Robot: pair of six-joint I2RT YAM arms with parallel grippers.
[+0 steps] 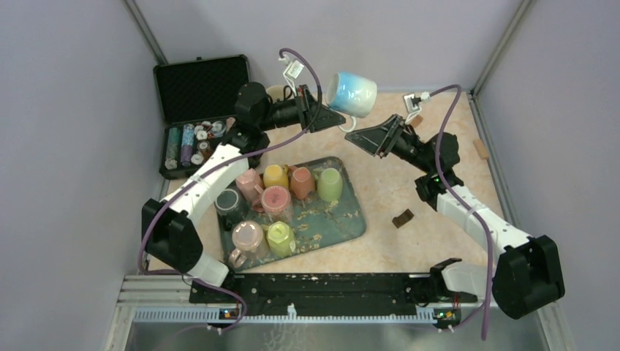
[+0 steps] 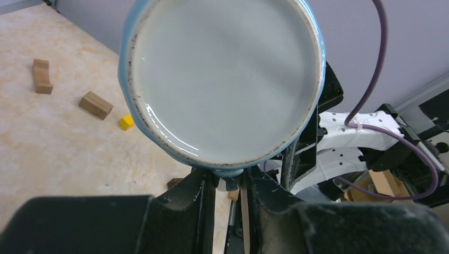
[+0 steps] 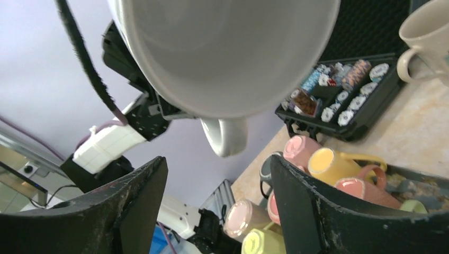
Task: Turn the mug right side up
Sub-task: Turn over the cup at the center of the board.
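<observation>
A blue-and-white mug (image 1: 352, 93) hangs in the air above the back of the table, tipped on its side. Its flat base (image 2: 222, 79) fills the left wrist view. My left gripper (image 1: 333, 117) is shut on the mug's handle (image 2: 233, 182), which sits pinched between the black fingers (image 2: 198, 196). My right gripper (image 1: 360, 140) is open just below and to the right of the mug, not touching it. In the right wrist view the mug's body (image 3: 227, 53) and its handle (image 3: 225, 136) hang above the gap of the right gripper (image 3: 217, 180).
A green tray (image 1: 351, 227) holds several upside-down coloured mugs. A black case of poker chips (image 1: 197, 95) stands open at the back left, a cream mug (image 3: 429, 37) beside it. Small wooden blocks (image 1: 403, 218) (image 2: 96, 105) and a yellow cube (image 2: 126, 122) lie on the tabletop.
</observation>
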